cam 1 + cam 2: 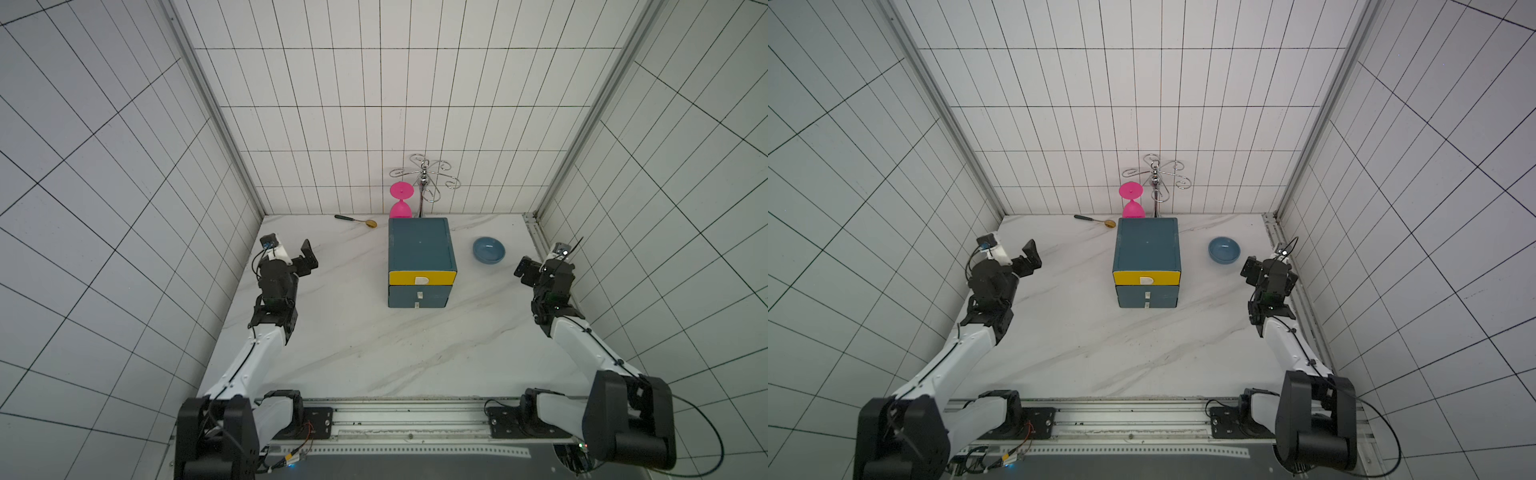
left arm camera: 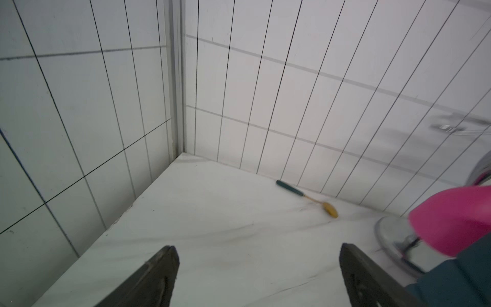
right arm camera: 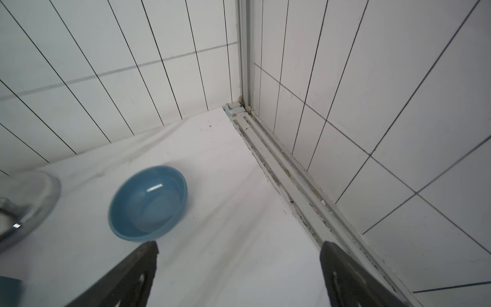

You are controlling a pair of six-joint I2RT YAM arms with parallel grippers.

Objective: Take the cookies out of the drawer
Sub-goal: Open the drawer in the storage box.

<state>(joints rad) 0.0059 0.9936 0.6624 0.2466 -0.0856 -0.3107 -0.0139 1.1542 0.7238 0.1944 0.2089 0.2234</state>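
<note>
In both top views: blue drawer chest upright on the marble table, with the yellow top drawer and two blue lower drawers all pushed in. Cannot tell where the cookies lie: none on show, every front shut. Left gripper well apart to the chest's left, jaws spread and empty. Right gripper well apart to the chest's right, likewise released and holding nothing. Blue bowl near the chest's right side, between chest and right gripper. Pink goblet and chrome wire stand just behind the chest. Green-handled spoon behind the chest and to its left, by the back wall. From the left wrist: fingers wide apart over bare table, with the spoon, the blurred goblet and a corner of the chest beyond. From the right wrist: fingers equally wide, nothing between them, the bowl close ahead, the stand's round base and a sliver of the chest at the edge of view.
</note>
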